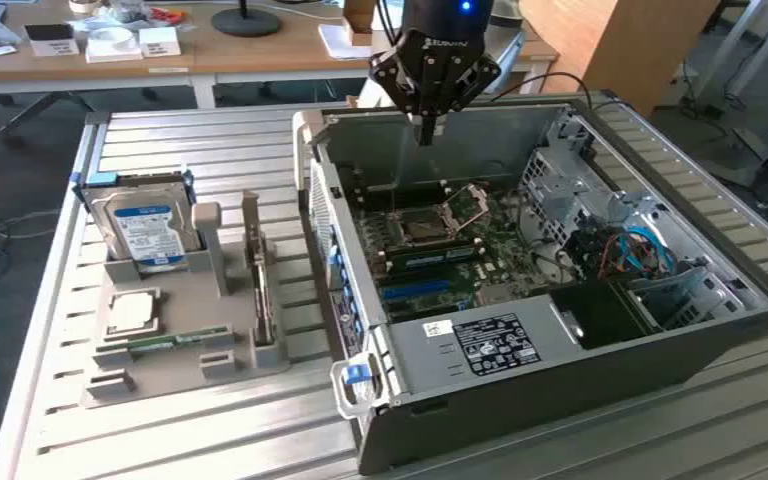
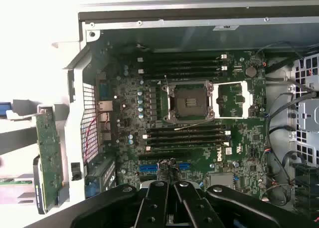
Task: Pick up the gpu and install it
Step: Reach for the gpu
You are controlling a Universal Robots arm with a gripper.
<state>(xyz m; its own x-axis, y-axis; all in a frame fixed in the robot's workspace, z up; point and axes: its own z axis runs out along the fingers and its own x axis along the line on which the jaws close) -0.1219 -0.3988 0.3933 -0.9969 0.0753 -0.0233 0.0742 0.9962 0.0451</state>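
The gpu point(image 1: 263, 287) stands on edge in a slot of the grey holder point(image 1: 219, 318), on the exterior view's left of the open computer case point(image 1: 491, 345). In the wrist view the gpu point(image 2: 48, 158) is a greenish board with a dark edge, just outside the case's perforated rear wall. My gripper point(image 1: 426, 128) hangs above the far side of the case, fingers shut with nothing between them. The wrist view looks past the gripper point(image 2: 170, 188) straight down on the motherboard point(image 2: 199, 118), with its blue slots point(image 2: 148, 166) just beyond the fingertips.
The holder also carries a silver hard drive with a blue label point(image 1: 151, 225), a square processor point(image 1: 131, 312) and a green memory stick point(image 1: 171, 343). Cables and drive cages point(image 1: 624, 250) fill the case's right side. A desk with clutter point(image 1: 117, 45) stands behind.
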